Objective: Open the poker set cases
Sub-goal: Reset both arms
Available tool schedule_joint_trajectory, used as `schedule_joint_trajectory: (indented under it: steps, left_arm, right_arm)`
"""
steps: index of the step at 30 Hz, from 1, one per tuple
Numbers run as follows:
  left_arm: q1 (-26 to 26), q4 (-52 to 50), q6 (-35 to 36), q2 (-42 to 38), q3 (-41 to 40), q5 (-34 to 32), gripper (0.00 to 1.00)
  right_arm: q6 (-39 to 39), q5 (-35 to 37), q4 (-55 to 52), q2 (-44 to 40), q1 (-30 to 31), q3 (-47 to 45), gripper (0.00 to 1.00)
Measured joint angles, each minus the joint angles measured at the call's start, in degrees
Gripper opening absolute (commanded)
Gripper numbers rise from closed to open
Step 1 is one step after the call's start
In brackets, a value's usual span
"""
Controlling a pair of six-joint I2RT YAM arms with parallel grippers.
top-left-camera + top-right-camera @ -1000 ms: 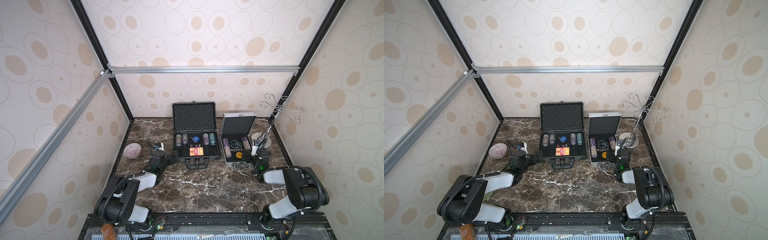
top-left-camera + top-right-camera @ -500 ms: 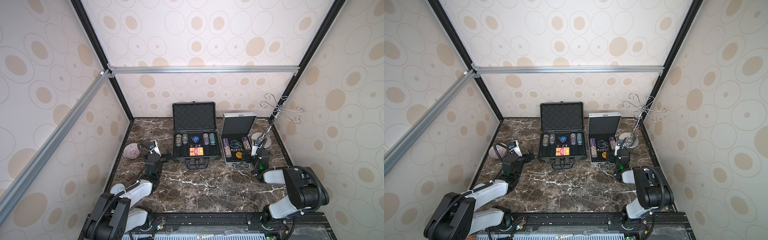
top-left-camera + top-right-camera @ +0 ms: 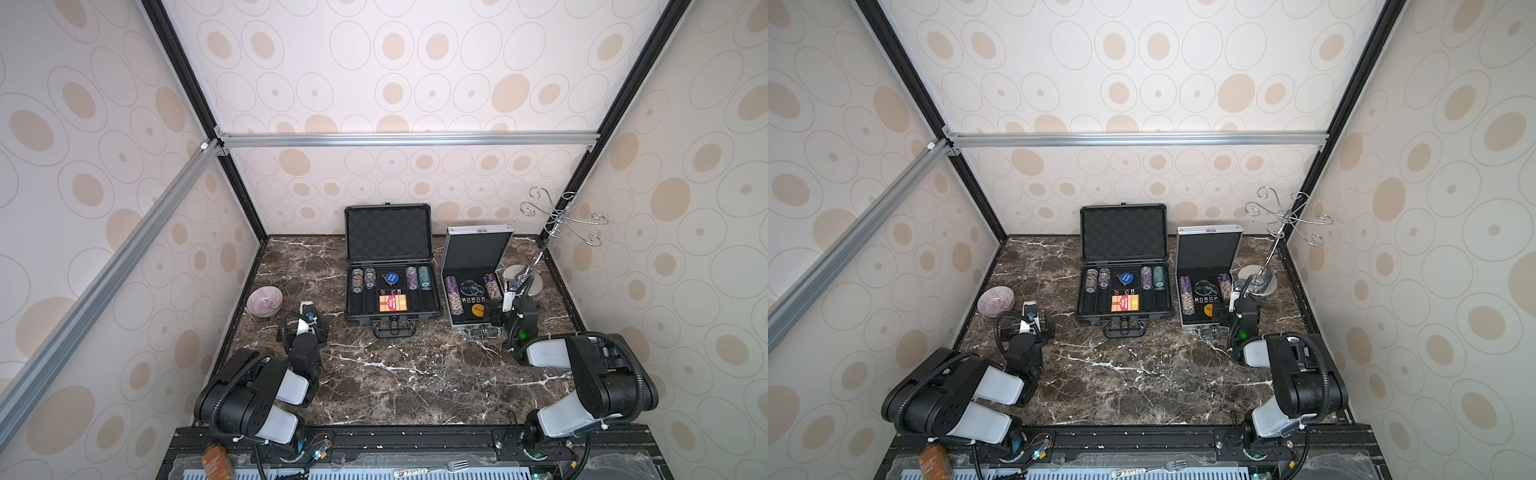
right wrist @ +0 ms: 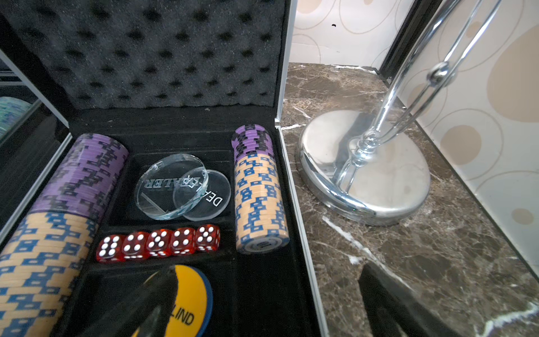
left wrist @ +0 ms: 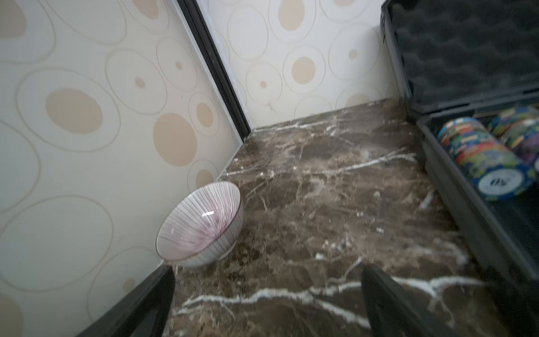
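Silver case beside wide right pincer, dark case apart from wide left pincer

- A large dark grey hard-shell case stood open, its black egg-crate foam lid raised.
- Stacked multicoloured poker chips lay inside the case.
- A pink-striped ribbed bowl stood near the wall, well apart from the case.
- Brown marble tabletop separated them.
- The left gripper was spread wide near the case, holding nothing.

yellow button: inside silver case, half hidden by right gripper
dark case: beside silver case, cut off at the edge, blurred
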Motion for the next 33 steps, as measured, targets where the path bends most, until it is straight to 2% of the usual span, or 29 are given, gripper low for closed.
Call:
schedule_joint_trajectory:
  steps: [3,7,12,17,24,33]
  left_arm:
    - [0.07,0.85,0.26,-1.6,1.84,1.09,1.0]
    - [1.11,2.54,-1.95,-3.61,0.35,4.94,1.0]
    - [2.8,6.86,-3.32,2.51,0.39,8.5,1.0]
    - [7.15,10.03,-5.18,5.14,-0.17,16.81,1.0]
    - [12.02,3.67,-8.02,6.16,4.94,26.58,1.0]
    - [12.85,0.26,-10.49,6.16,6.1,27.19,1.0]
  right_arm:
    - [0.0,0.0,0.0,0.0,0.0,0.0,1.0]
    - [0.0,0.0,0.0,0.0,0.0,0.0,1.0]
    - [0.0,0.0,0.0,0.0,0.0,0.0,1.0]
    - [0.0,0.0,0.0,0.0,0.0,0.0,1.0]
    - [0.0,0.0,0.0,0.0,0.0,0.0,1.0]
    - [0.0,0.0,-0.02,0.0,0.0,0.0,1.0]
